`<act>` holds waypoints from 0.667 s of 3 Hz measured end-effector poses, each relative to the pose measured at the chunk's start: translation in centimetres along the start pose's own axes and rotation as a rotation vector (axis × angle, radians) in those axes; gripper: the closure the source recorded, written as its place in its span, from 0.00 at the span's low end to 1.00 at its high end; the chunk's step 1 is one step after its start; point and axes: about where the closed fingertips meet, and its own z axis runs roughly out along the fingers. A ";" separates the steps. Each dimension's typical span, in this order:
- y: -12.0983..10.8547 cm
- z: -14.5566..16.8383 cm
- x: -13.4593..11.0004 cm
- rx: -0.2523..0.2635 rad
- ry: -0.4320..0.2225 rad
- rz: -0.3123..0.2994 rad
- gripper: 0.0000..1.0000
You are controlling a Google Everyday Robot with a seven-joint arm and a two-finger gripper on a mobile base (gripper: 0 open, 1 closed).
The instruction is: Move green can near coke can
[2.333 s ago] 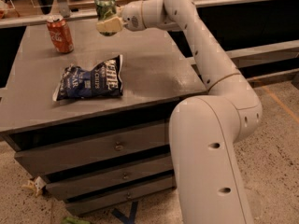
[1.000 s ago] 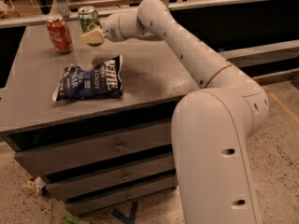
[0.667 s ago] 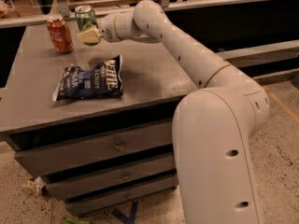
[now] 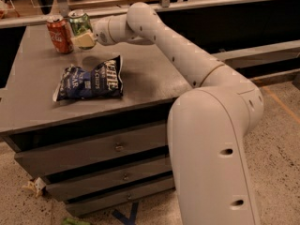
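Observation:
The green can [image 4: 79, 23] is dark green with a silver top and is held upright a little above the grey cabinet top, at the far left. My gripper [image 4: 84, 40] is shut on its lower part, reaching in from the right. The coke can [image 4: 59, 34], red with white lettering, stands on the cabinet top just left of the green can, almost touching it.
A dark blue chip bag [image 4: 90, 79] lies flat on the grey cabinet top [image 4: 140, 74], in front of the cans. The cabinet has several drawers [image 4: 117, 146]. My white arm [image 4: 187, 64] crosses the right half of the top. A railing runs behind.
My gripper has carried the green can leftwards across the back of the cabinet top, from well right of the coke can to right beside it.

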 end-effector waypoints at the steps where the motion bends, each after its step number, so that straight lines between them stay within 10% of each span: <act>1: 0.5 1.1 0.6 -0.016 0.009 0.005 1.00; 2: 0.5 2.0 1.6 -0.023 0.012 0.032 1.00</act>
